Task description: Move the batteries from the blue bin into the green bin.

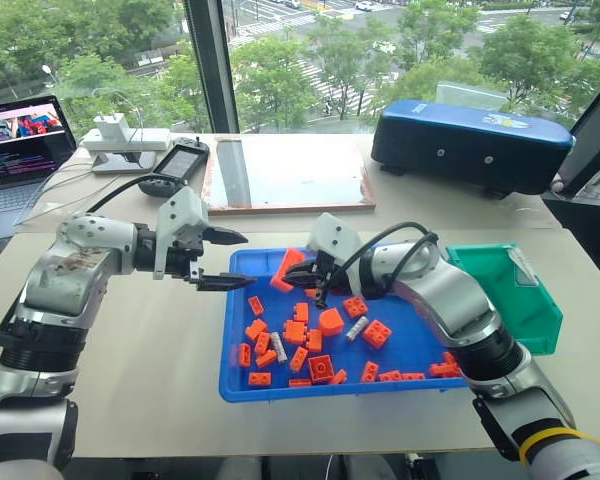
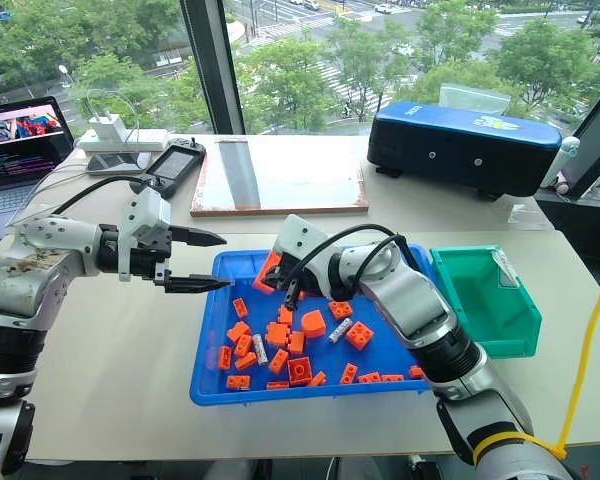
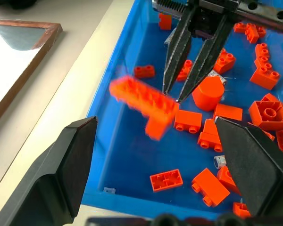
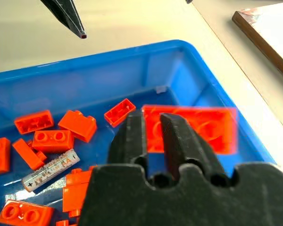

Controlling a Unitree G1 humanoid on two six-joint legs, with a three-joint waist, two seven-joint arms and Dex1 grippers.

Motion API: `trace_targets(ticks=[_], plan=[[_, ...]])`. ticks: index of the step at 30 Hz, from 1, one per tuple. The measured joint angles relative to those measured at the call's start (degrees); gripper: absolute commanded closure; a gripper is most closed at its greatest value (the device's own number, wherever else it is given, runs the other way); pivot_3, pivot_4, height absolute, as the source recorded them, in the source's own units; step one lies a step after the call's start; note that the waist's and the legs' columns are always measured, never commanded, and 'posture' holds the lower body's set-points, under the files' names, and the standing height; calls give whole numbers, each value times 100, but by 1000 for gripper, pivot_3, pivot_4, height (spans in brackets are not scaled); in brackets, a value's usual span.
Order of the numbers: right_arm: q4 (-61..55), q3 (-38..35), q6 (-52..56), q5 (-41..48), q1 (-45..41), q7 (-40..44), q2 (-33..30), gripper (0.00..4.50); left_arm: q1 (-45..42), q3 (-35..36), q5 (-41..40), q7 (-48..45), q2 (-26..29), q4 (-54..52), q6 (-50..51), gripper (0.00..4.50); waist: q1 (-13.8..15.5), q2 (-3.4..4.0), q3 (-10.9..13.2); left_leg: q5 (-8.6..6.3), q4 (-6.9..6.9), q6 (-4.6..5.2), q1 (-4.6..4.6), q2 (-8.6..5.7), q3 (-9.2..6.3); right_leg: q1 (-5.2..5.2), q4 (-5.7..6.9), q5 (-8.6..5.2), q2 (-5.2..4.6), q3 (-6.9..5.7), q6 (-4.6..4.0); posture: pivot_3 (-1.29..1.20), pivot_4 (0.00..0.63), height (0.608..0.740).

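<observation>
Batteries [image 1: 356,329] in blue bin [image 1: 238,385].

Upper-floor office/lab: laptop [image 1: 20,150], charger [image 1: 115,130], big window [image 1: 400,50] w/ street below.

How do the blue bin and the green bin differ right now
The blue bin is wide and shallow; the green bin is much smaller and deeper, with sloped walls. The blue bin holds many orange bricks and a few batteries; the green bin's inside shows no battery or brick. The right gripper is over the blue bin, not the green. Both are plastic and sit on the same table.
</observation>
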Motion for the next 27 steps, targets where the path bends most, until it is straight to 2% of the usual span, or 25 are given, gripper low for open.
trace_targets(ticks=[3, 6, 7, 12, 15, 20, 27], plan=[[-75, -394, 177, 280, 4, 66, -173, 1591, -4, -3, -8, -7, 5, -31, 8, 234, 6, 0, 0, 0, 0, 0, 0, 0, -1, 0, 1, 0, 0, -1, 0, 0, 150, 740], [-430, -944, 462, 418, 113, 306, -1245, 480, -30, -17, -39, -52, -47, -45, 54, 234, 79, 1, 1, -1, 0, 1, -2, -3, 0, 4, -7, 0, -3, -3, 0, 0, 150, 740], [-508, -1029, 527, 427, 182, 372, -1514, 291, -35, -20, -67, -66, -64, -46, 62, 234, 95, 0, 1, -1, 0, 2, -1, -3, 1, 5, -9, 0, -3, -3, 0, 0, 150, 740], [-1033, -1427, 846, 556, 1089, 782, -2947, 291, -278, -134, -200, -214, -316, 51, 81, 234, 117, -1, 2, -2, -1, 3, -2, 1, 7, 3, -18, 0, -1, 2, 0, 0, 150, 740], [-1140, -1638, 886, 593, 1470, 819, -3271, 291, -458, -254, -195, -287, -426, 146, 55, 234, 74, -1, 2, -2, 0, 3, 1, 3, 11, 2, -21, 0, -1, 6, 0, 0, 150, 740], [-894, -1510, 498, 355, 1792, 590, -3180, 291, -566, -352, -191, -385, -537, 288, 28, 234, 32, -1, 2, -2, 0, 3, 1, 2, 9, 1, -23, 0, -1, 6, 0, 0, 150, 740], [186, -1074, -373, -145, 1598, 495, -2805, 291, -488, -361, -205, -533, -395, 203, 73, 234, 13, 0, 2, -1, 1, 2, 1, 2, 8, 0, -23, 0, -1, 6, 0, 0, 150, 740]])
